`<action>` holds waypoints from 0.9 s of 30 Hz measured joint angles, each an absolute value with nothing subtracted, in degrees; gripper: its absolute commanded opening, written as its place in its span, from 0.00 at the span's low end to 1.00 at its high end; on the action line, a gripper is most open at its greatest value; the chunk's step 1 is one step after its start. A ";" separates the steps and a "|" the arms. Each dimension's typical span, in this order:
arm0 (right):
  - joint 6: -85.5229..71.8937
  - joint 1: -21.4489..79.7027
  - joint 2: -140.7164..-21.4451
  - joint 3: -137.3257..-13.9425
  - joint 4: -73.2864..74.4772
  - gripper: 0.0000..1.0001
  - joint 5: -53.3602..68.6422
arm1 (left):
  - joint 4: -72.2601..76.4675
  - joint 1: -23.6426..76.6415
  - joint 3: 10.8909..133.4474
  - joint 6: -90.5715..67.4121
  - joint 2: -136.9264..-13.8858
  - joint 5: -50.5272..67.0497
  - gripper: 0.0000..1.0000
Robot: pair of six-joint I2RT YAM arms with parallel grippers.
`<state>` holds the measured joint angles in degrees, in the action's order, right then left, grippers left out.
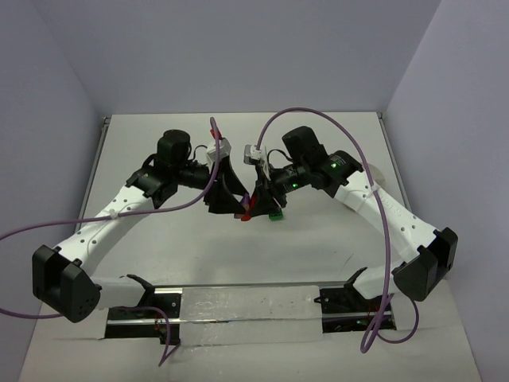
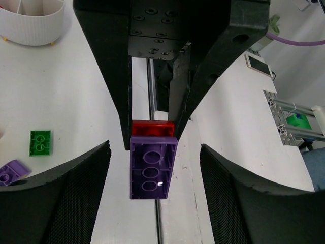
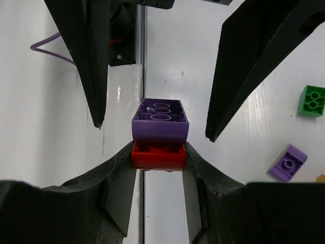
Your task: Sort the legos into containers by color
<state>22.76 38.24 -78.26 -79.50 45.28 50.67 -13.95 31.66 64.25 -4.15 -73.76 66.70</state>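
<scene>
A red brick and a purple brick are pressed together as one stack, held over the middle of the bench between my two arms. My right pincer is clenched on the red brick, with one finger against each side. The purple brick juts out past those fingertips, and its hollow underside with three round tubes faces the left wrist camera.

My left pincer is released. Its two mesh-padded fingers stand wide apart, one on either side of the purple brick, touching neither brick.

On the bench lies a green brick, studs up. Near it is a second purple brick, partly hidden behind my left pincer's finger in that view. The white cup, round with ribbed sides and inner dividing walls, sits well apart from the stack, beyond the green brick. I cannot see what is in it.

From the overhead camera, both arms reach inward and their pincers meet tip to tip.
</scene>
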 measured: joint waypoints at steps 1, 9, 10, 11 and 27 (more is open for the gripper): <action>22.63 38.24 -78.26 -79.50 45.28 0.00 50.76 | -14.54 31.85 64.25 -3.73 -73.76 66.59 0.75; 21.88 38.24 -78.26 -79.50 45.28 0.00 51.87 | -17.57 32.56 64.26 0.23 -73.75 65.59 0.45; 21.87 38.24 -78.26 -79.50 45.27 0.00 51.82 | -17.70 32.56 64.27 0.36 -73.74 65.54 0.41; 21.82 38.23 -78.26 -79.50 45.27 0.00 51.68 | -17.83 32.56 64.28 0.46 -73.76 65.60 0.36; 23.41 36.01 -77.71 -77.83 46.12 0.00 50.99 | -19.12 27.44 64.44 1.72 -73.62 66.30 0.00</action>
<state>23.41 36.01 -77.71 -77.83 46.12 50.99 -19.12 27.44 64.44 1.72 -73.62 66.30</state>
